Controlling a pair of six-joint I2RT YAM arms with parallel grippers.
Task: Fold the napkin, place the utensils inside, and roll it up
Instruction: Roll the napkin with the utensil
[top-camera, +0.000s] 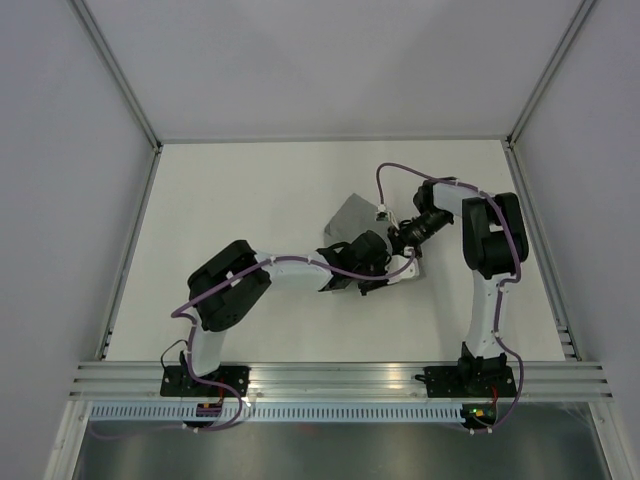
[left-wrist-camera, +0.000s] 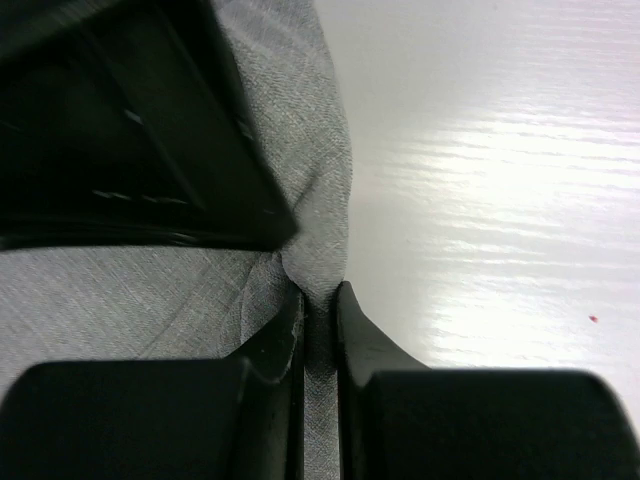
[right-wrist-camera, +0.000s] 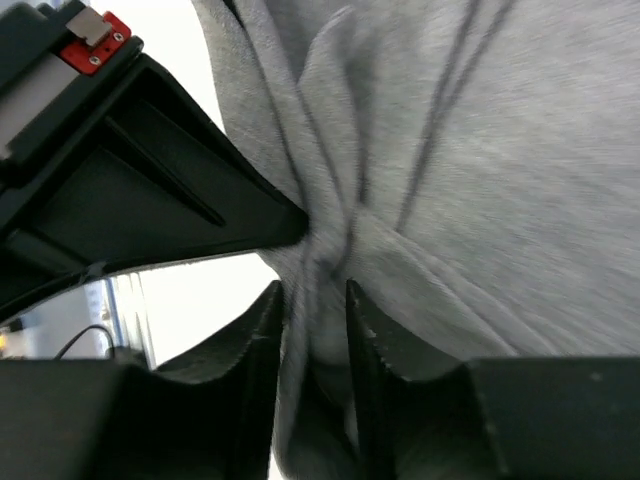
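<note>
L gripper (left-wrist-camera: 320, 297): clenched on napkin (top-camera: 352, 216) edge | R gripper (right-wrist-camera: 310, 292): jaws bit apart, cloth between, grip cannot tell | napkin: crumpled, abt mid table (top-camera: 240, 200), between both grippers

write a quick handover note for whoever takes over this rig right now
The left gripper is shut on a pinched fold of the napkin.
The right gripper has cloth bunched between its fingers with the jaws a little apart; I cannot tell whether it grips.
The napkin lies mid-table, with both grippers meeting at its near side.
No utensils in any view.
Done: at most part of the fold.
Left: finish the fold, lay the utensils inside, roll it up.
</note>
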